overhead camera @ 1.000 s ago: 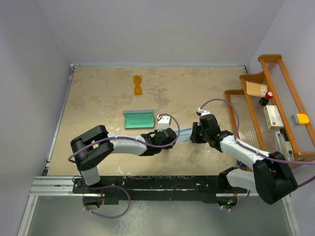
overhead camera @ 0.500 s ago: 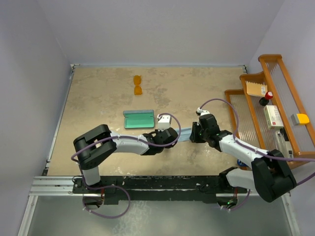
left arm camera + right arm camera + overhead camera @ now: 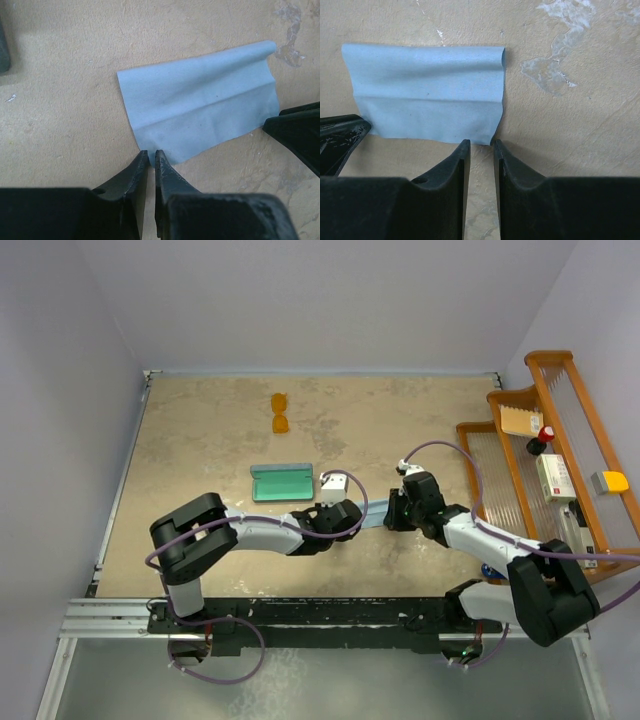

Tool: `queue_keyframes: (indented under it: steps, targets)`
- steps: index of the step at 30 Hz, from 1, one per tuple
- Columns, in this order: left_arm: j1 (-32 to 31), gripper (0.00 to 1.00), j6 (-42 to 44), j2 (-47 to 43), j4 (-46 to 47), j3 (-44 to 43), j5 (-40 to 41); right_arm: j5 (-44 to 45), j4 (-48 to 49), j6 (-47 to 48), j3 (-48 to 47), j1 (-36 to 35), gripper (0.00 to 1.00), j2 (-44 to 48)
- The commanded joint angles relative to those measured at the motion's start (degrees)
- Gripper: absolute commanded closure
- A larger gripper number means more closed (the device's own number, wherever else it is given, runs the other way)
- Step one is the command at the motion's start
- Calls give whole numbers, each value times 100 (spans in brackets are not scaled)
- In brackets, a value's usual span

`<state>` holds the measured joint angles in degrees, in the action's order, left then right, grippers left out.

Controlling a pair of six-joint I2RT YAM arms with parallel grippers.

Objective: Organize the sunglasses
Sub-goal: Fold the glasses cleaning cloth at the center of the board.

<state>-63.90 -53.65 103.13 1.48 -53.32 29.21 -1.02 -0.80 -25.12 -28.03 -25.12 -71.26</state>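
The orange sunglasses (image 3: pixel 281 413) lie at the far side of the table, away from both arms. The open case (image 3: pixel 283 483) with its teal lining lies left of centre. A light blue cloth (image 3: pixel 373 515) lies flat between the grippers, with one fold along it (image 3: pixel 200 115). My left gripper (image 3: pixel 152 152) is shut, its tips pinching the cloth's near left corner. My right gripper (image 3: pixel 481 142) is slightly open, with its tips at the cloth's (image 3: pixel 425 95) near right corner and that corner in the gap. Each gripper's fingers show at the edge of the other wrist view.
A wooden rack (image 3: pixel 540 440) holding small items stands along the right edge. Walls close the table at the left, back and right. The left arm (image 3: pixel 230 530) stretches across the near middle of the table.
My right gripper has moved slightly left, up to the cloth's edge. My left gripper has shifted only a little. The sunglasses and the case have not moved.
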Motion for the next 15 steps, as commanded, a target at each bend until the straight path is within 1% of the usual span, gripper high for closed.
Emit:
queue_keyframes:
  steps: [1, 7, 8, 9, 13, 15]
  targets:
    - [-35, 93, -102, 103, -139, -176, -33, -85, 145, -54, -21, -28, 72, -65]
    - [-35, 97, -85, 177, -120, -231, -89, -107, 167, -50, -27, -36, 75, -111]
    - [-34, 100, -76, 188, -113, -243, -97, -105, 168, -46, -38, -44, 76, -120]
    - [-35, 100, -76, 196, -113, -244, -105, -109, 160, -47, -44, -45, 78, -130]
    - [-35, 100, -45, 180, -133, -245, -81, -109, 159, -45, -55, -53, 90, -151]
    - [-34, 100, -14, 157, -159, -248, -50, -109, 159, -45, -53, -53, 99, -138]
